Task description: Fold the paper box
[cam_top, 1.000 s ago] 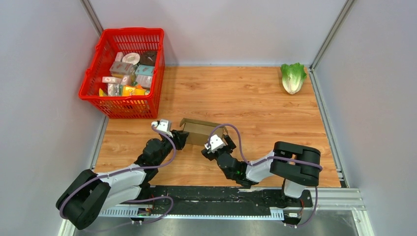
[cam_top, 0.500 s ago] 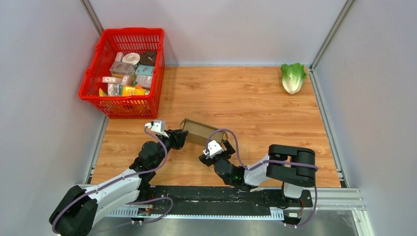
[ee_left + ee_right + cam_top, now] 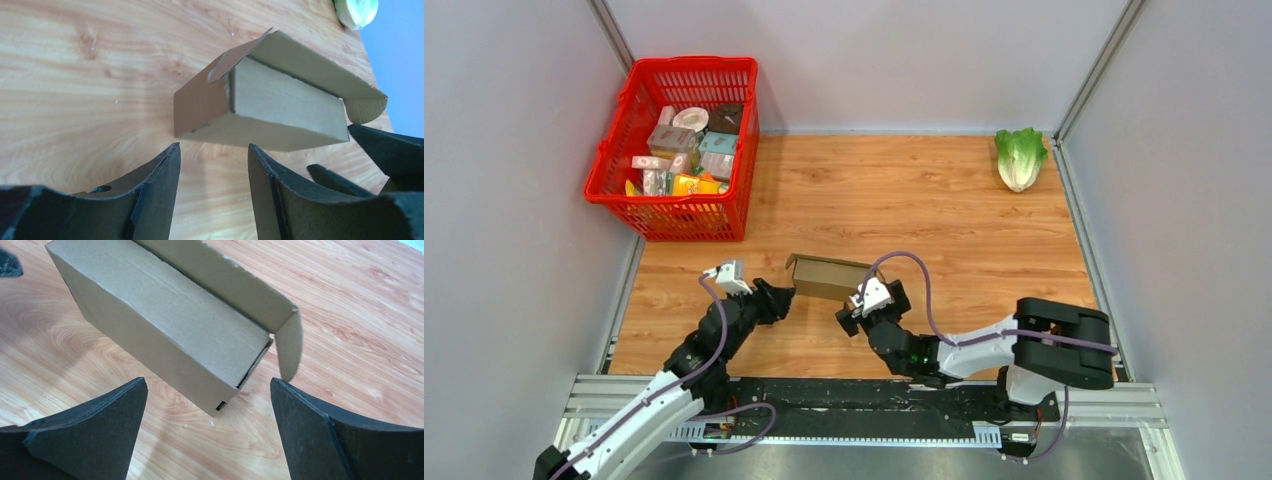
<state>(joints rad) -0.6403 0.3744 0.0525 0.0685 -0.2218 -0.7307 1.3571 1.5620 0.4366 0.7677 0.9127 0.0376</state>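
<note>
The paper box (image 3: pixel 827 276) is a small brown cardboard box resting on the wooden table, its lid flap standing partly up. The left wrist view shows the paper box (image 3: pixel 270 107) just beyond my left gripper (image 3: pixel 214 150), which is open and holds nothing. In the right wrist view the paper box (image 3: pixel 160 325) lies ahead of my right gripper (image 3: pixel 209 385), whose jaws stand wide apart and empty. From above, the left gripper (image 3: pixel 782 296) is at the box's left end and the right gripper (image 3: pixel 876 302) near its right front corner, both apart from it.
A red basket (image 3: pixel 620 150) holding several printed packages stands at the back left. A lettuce (image 3: pixel 1020 156) lies at the back right corner. Grey walls enclose the table (image 3: pixel 924 200) on three sides.
Both grippers have let go of the box, opened wider and drawn back toward the near edge. The box has shifted slightly and now lies free.
</note>
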